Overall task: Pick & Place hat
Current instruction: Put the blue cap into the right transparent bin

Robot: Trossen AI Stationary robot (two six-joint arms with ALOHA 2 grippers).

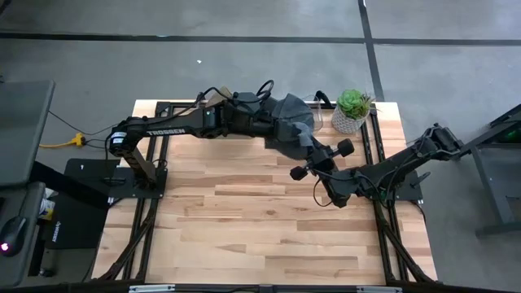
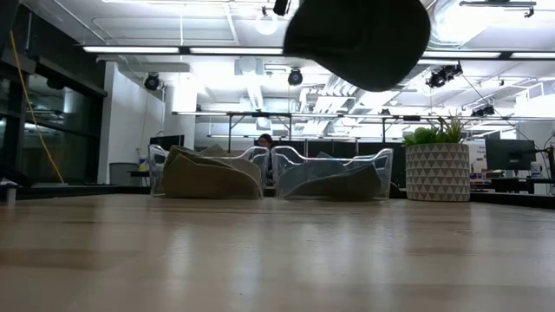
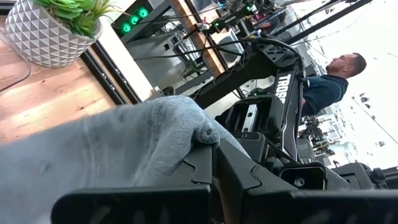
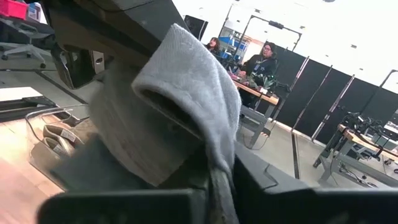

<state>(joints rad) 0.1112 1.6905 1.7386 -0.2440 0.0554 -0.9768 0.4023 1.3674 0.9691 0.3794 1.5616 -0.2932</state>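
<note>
A grey cloth hat hangs in the air between both arms over the table's far middle. In the low view it shows as a dark shape well above the table top. My left gripper reaches in from the left and is shut on the hat's left side. My right gripper comes up from the near right and is shut on the hat's near right edge. The left wrist view shows grey cloth at its lower left, and the right wrist view shows a folded brim. My left gripper pinches a bunched bit of the hat's cloth between its two fingers, coming level from the table's left. The hat is lifted clear of the table. My right gripper pinches a folded edge of the hat between its two fingers, slanting up from the near right. The rest of the hat rises beyond the fingers, clear of the table.
Two clear bins with folded hats stand at the far edge, below and behind the held hat. A potted plant in a white pot stands at the far right corner. Bare wood lies toward the near side. People sit in the room beyond.
</note>
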